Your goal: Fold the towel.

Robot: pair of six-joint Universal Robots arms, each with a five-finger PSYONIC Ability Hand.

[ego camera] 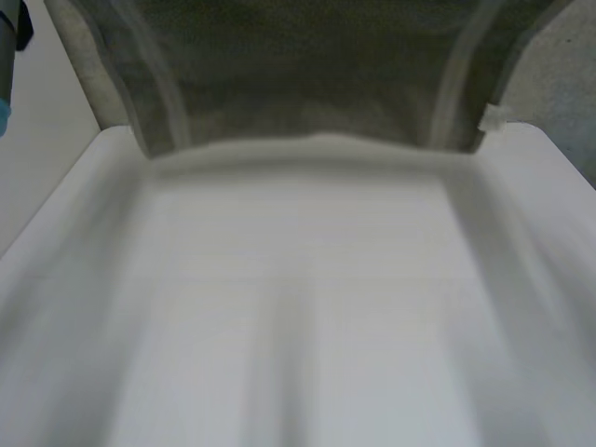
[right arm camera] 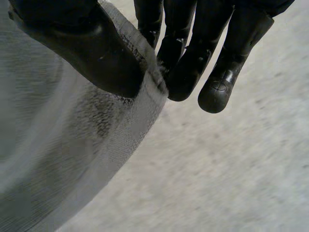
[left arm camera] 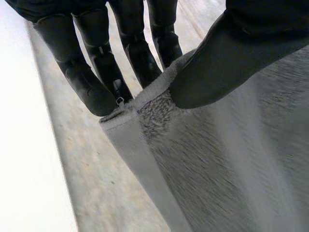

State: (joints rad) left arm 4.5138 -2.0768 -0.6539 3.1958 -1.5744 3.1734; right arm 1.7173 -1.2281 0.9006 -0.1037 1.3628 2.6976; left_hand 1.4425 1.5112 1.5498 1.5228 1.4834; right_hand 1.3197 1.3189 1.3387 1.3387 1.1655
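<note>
A grey towel (ego camera: 307,74) with paler stripes near its side edges hangs lifted over the far part of the white table (ego camera: 307,307); its lower edge lies just above the tabletop. In the left wrist view my left hand (left arm camera: 91,82) pinches a hemmed corner of the towel (left arm camera: 217,169) between thumb and fingers. My right hand (right arm camera: 193,58) pinches the other corner of the towel (right arm camera: 58,145) the same way, thumb pressed on the cloth. A small white tag (ego camera: 494,118) sticks out at the towel's right edge.
Speckled grey floor (right arm camera: 231,169) lies below both hands. A white strip of table (left arm camera: 24,145) runs beside my left hand. Part of my left arm (ego camera: 7,56) stands at the table's far left.
</note>
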